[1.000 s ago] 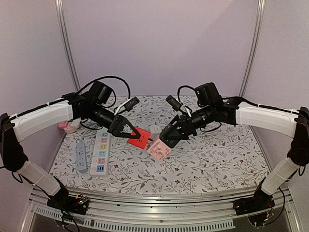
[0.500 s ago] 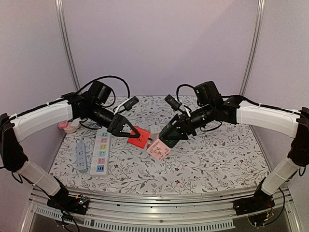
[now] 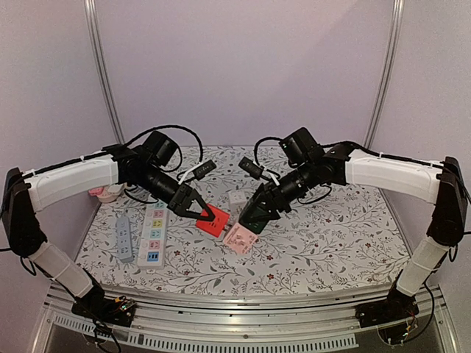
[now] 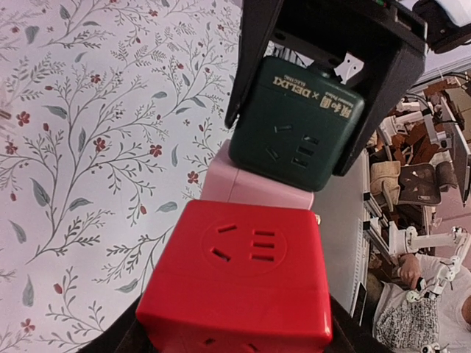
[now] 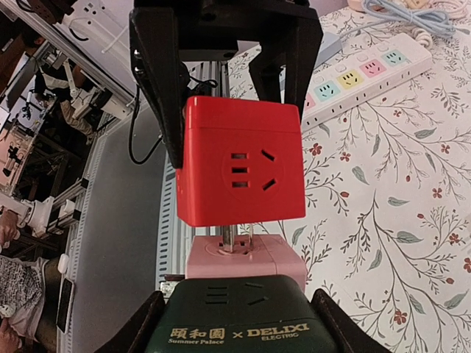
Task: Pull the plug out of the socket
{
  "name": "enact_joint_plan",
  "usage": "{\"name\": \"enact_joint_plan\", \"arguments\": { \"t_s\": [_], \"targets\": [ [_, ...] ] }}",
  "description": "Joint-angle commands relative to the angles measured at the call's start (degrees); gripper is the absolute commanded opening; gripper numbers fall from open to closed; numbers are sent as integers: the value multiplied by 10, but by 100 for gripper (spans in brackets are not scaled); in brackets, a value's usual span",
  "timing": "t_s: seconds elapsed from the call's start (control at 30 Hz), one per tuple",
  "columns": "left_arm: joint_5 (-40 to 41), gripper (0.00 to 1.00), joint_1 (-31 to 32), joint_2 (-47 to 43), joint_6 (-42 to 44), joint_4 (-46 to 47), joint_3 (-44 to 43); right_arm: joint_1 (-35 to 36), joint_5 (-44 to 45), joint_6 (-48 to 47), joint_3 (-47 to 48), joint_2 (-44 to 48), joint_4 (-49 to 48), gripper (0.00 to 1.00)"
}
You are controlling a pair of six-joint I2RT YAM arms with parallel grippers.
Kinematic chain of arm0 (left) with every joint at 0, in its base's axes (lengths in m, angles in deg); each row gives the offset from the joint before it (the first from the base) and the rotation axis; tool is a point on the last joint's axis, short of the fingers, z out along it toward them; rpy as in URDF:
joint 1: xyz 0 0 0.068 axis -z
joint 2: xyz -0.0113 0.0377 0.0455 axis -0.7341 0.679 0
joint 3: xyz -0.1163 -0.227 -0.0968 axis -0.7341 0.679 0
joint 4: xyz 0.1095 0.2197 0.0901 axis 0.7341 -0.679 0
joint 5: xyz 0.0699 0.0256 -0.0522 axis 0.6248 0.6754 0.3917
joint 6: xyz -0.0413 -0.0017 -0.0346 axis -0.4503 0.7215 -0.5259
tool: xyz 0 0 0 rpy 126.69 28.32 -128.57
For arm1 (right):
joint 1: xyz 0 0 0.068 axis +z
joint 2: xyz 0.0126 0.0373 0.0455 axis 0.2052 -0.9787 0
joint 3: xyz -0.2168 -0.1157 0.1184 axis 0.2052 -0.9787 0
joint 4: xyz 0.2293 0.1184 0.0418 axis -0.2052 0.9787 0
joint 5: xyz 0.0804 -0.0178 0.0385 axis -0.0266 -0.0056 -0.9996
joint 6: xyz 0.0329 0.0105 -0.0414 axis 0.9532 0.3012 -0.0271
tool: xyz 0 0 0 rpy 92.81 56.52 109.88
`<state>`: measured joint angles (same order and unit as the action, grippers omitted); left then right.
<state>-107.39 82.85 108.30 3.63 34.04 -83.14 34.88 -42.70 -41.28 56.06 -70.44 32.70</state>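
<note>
Over the table (image 3: 331, 235), arms (image 3: 73, 176) angled inward, left hand (image 3: 207, 214) clamps red cube (image 4: 243, 283), right hand (image 3: 255, 212) clamps green cube (image 4: 294, 121).

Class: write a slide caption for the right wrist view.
Left gripper holds the red cube, prongs bared above the pink cube; right gripper clamps the green cube.

The red cube plug (image 5: 241, 162) has a five-hole outlet on its face. It sits just beside the pink socket cube (image 5: 246, 262). Its metal prongs (image 5: 235, 239) enter that cube but are partly bared, with a narrow gap showing between the two. A dark green cube (image 5: 239, 323), marked DELIXI, touches the pink socket cube's opposite side.
</note>
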Motion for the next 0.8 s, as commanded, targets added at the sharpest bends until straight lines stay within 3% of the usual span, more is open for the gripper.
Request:
{"name": "enact_joint_plan", "arguments": {
  "t_s": [0.0, 0.1, 0.2, 0.43, 0.63, 0.77],
  "targets": [
    [-42, 26, 0, -17, -27, 67, -25, 31, 41, -48, 3, -33, 79, 26],
    [11, 20, 0, -41, -31, 85, -17, 28, 32, -42, 6, -28, 73, 26],
    [46, 20, 0, -71, -57, 148, 16, 5, 7, -27, -8, -13, 51, 26],
    [-6, 23, 19, -72, -68, 156, 16, -28, -20, 26, -20, 32, 21, 28],
    [-5, 23, 63, -84, -61, 142, 11, 20, 67, 6, 24, 50, 125, 29],
    [11, 23, 83, -100, -45, 117, 2, 60, 112, 12, 24, 45, 141, 31]
  ]
}}
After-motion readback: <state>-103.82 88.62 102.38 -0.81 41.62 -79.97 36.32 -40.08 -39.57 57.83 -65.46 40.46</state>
